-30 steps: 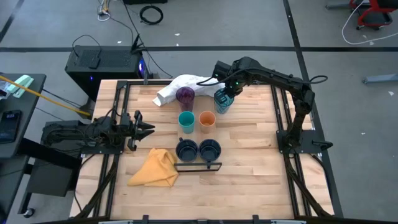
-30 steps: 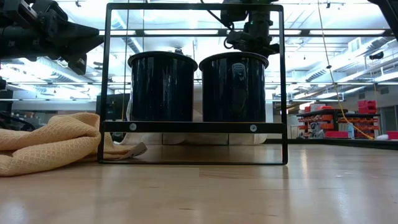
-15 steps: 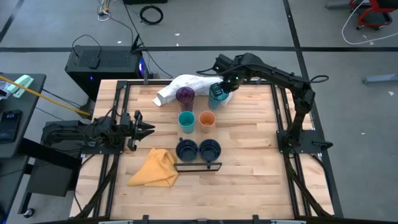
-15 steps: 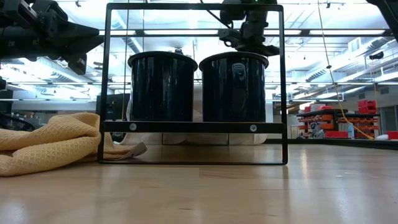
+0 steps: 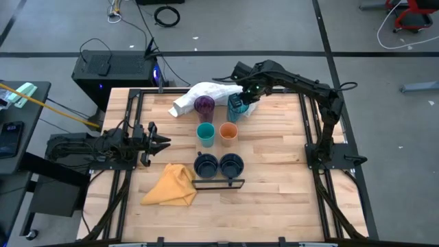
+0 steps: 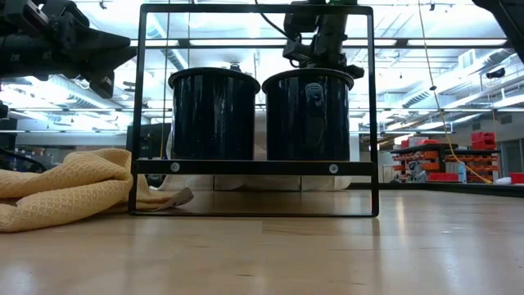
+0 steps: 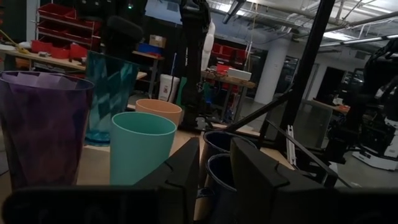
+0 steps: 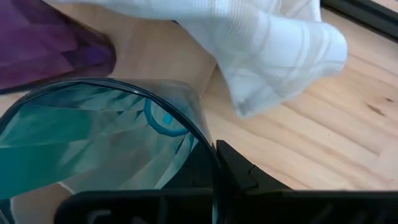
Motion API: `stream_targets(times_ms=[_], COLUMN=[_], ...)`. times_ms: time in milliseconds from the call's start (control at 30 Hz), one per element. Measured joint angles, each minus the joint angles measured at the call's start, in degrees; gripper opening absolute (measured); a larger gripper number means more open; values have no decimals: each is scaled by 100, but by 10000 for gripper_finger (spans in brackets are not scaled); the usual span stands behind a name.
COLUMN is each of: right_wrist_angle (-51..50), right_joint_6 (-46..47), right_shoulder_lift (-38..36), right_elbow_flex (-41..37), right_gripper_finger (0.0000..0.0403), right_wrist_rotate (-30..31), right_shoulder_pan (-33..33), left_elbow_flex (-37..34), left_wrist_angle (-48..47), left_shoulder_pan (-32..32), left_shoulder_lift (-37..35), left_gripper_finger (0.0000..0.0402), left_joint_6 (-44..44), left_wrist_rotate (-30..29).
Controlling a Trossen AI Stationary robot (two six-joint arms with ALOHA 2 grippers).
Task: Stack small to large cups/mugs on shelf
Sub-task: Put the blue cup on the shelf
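Note:
My right gripper (image 5: pixel 241 96) is shut on the tall teal tumbler (image 5: pixel 236 106) at the far side, just right of the purple tumbler (image 5: pixel 204 105). The short teal cup (image 5: pixel 206 132) and the orange cup (image 5: pixel 228 132) stand on their bases side by side nearer. Two navy mugs (image 5: pixel 206 165) (image 5: pixel 231 165) stand upright at the shelf's dark metal frame (image 5: pixel 219 184). My left gripper (image 5: pixel 164 142) waits at the left, level, open by a narrow gap and empty. My right gripper holds the teal tumbler by its rim (image 8: pixel 208 149), on the side toward the table's right. One finger (image 8: pixel 239 171) shows outside the wall; the other is hidden. The fingers slant down from the far right. I cannot tell whether the tumbler's base touches the wood.
A crumpled white cloth (image 5: pixel 206 92) lies right behind the two tumblers. A yellow cloth (image 5: pixel 171 185) lies near left of the frame. Bare wood lies to the right of the cups and along the near edge.
My right gripper has carried the teal tumbler toward the table's left and a little toward the far edge, closer to the purple tumbler. It has stayed shut on it.

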Motion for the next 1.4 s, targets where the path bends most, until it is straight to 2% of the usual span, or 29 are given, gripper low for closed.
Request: stream_targets(times_ms=[400,533,767,1400], right_wrist_angle=[186,96,-843,-693], right_joint_6=[-25,-164,-561,-621], right_shoulder_lift=[301,556,1081,1215], right_elbow_flex=[110,549,1451,1471], right_gripper_finger=[5,5,5,5], right_wrist_rotate=[-69,-87,-5,0], right_shoulder_pan=[0,4,0,37], left_elbow_flex=[-1,0,-1,-1], left_wrist_angle=[11,5,5,-1], left_shoulder_pan=[0,-1,0,-1], left_shoulder_lift=[-2,0,0,-1], left_gripper_finger=[97,100,99,100], left_joint_6=[4,1,-1,4], left_wrist_rotate=[25,25,25,24])
